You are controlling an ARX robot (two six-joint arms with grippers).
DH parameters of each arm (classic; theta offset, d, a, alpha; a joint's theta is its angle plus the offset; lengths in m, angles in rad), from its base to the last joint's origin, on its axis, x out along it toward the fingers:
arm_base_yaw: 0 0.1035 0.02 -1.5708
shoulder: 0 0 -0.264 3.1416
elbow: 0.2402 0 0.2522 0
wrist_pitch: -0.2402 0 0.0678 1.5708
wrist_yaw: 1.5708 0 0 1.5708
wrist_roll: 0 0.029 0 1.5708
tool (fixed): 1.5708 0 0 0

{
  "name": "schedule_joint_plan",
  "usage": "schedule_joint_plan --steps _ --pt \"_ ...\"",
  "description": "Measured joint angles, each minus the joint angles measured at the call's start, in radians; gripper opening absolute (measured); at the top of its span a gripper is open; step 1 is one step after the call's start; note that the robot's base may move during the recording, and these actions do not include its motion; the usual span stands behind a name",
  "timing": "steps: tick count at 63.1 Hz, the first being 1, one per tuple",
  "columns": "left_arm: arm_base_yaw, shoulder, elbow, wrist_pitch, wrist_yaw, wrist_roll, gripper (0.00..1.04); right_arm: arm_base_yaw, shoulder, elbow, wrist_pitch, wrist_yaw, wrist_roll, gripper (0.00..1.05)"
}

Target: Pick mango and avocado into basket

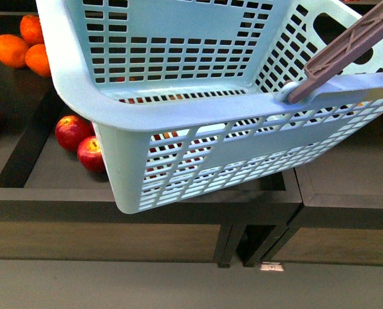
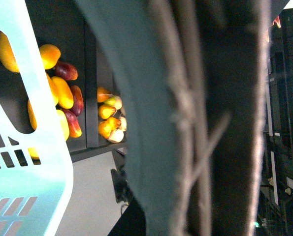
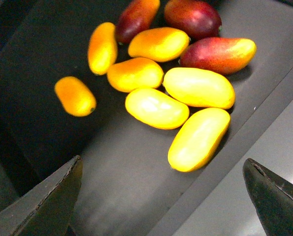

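a shop: shopping basket (image 1: 178, 109) over dark fruit display shelves (image 1: 345, 174).

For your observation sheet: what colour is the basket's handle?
Brown; the basket handle shows best in the front view.

Centre of frame was filled by a blurred brown handle (image 2: 185, 123), very close to the lens, detail unreadable. The slotted wall of the pale aqua basket (image 2: 38, 187) took up one edge. Beyond it, yellow and red mangoes (image 2: 62, 93) lay in a dark bin (image 2: 52, 19). A divider (image 2: 90, 98) separated them from smaller yellow-orange fruit (image 2: 109, 120).
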Motion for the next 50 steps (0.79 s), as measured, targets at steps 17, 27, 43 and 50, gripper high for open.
schedule_joint_plan --steps 17,27,43,50 --pt "0.0 0.0 0.0 0.0 0.0 0.0 0.06 0.029 0.364 0.356 -0.127 0.061 0.151 0.96" --pt "0.0 0.0 0.0 0.0 0.0 0.0 0.06 0.046 0.502 0.49 -0.186 0.075 0.186 0.96" --pt "0.0 0.0 0.0 0.0 0.0 0.0 0.06 0.079 0.645 0.676 -0.261 0.083 0.238 0.96" --pt "0.0 0.0 0.0 0.0 0.0 0.0 0.06 0.098 0.698 0.766 -0.299 0.089 0.259 0.96"
